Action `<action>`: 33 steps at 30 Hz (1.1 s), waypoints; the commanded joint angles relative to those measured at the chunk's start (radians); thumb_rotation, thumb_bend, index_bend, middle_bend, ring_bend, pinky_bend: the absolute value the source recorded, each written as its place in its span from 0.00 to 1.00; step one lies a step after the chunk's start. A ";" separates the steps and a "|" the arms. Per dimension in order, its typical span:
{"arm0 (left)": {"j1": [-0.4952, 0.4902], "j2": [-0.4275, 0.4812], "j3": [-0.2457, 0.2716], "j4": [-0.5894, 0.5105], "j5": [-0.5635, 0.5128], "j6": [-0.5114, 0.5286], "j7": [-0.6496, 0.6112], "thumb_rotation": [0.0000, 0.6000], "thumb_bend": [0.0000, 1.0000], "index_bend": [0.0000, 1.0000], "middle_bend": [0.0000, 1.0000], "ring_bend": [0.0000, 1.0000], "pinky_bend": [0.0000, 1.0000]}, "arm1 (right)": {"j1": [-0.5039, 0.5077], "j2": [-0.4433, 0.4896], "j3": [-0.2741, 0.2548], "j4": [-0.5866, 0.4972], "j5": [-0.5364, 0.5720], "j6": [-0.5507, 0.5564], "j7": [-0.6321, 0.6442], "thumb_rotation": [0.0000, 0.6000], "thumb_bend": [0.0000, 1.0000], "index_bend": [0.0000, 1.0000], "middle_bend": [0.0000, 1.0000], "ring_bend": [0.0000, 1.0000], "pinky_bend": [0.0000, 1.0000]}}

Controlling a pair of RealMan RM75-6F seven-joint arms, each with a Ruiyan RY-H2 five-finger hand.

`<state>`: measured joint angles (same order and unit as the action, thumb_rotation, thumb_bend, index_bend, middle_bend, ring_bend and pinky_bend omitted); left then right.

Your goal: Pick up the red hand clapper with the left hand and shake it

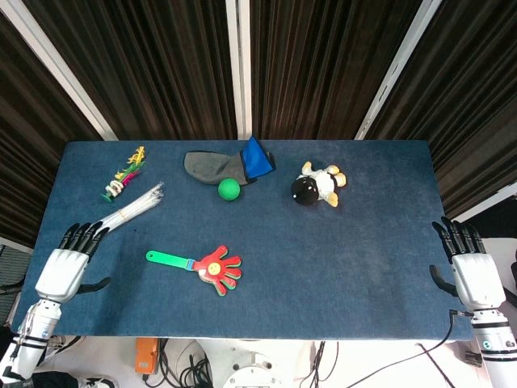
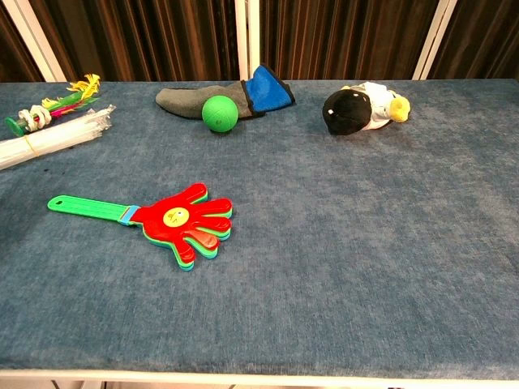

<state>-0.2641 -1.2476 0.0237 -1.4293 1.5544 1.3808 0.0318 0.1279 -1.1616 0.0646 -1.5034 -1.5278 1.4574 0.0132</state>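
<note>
The red hand clapper [image 1: 212, 268] lies flat on the blue table, its green handle pointing left and its red palm to the right; the chest view shows the clapper [image 2: 180, 220] left of centre. My left hand [image 1: 68, 263] hovers at the table's left edge, palm down with fingers spread, holding nothing, well to the left of the handle tip. At the right edge my right hand [image 1: 468, 267] hovers the same way, empty. Neither hand appears in the chest view.
A bundle of white straws [image 1: 133, 205] and a feathered toy [image 1: 123, 176] lie at the far left. A grey and blue sock [image 1: 222, 165], a green ball [image 1: 229, 189] and a plush sheep [image 1: 317, 186] sit along the back.
</note>
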 commanded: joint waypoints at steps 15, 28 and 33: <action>-0.099 -0.018 0.003 -0.078 0.078 -0.127 -0.029 1.00 0.13 0.11 0.06 0.00 0.00 | 0.002 0.012 0.005 -0.010 -0.002 0.006 0.001 1.00 0.30 0.00 0.00 0.00 0.00; -0.264 -0.117 -0.021 -0.053 0.047 -0.375 -0.046 1.00 0.15 0.17 0.08 0.00 0.00 | -0.019 0.027 0.010 0.008 0.016 0.028 0.037 1.00 0.30 0.00 0.00 0.00 0.00; -0.300 -0.149 -0.024 -0.028 0.014 -0.438 -0.044 1.00 0.15 0.18 0.08 0.00 0.00 | -0.022 0.029 0.011 0.022 0.019 0.030 0.056 1.00 0.30 0.00 0.00 0.00 0.00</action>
<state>-0.5541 -1.3863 0.0017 -1.4664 1.5783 0.9539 -0.0120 0.1059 -1.1329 0.0758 -1.4819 -1.5083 1.4870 0.0684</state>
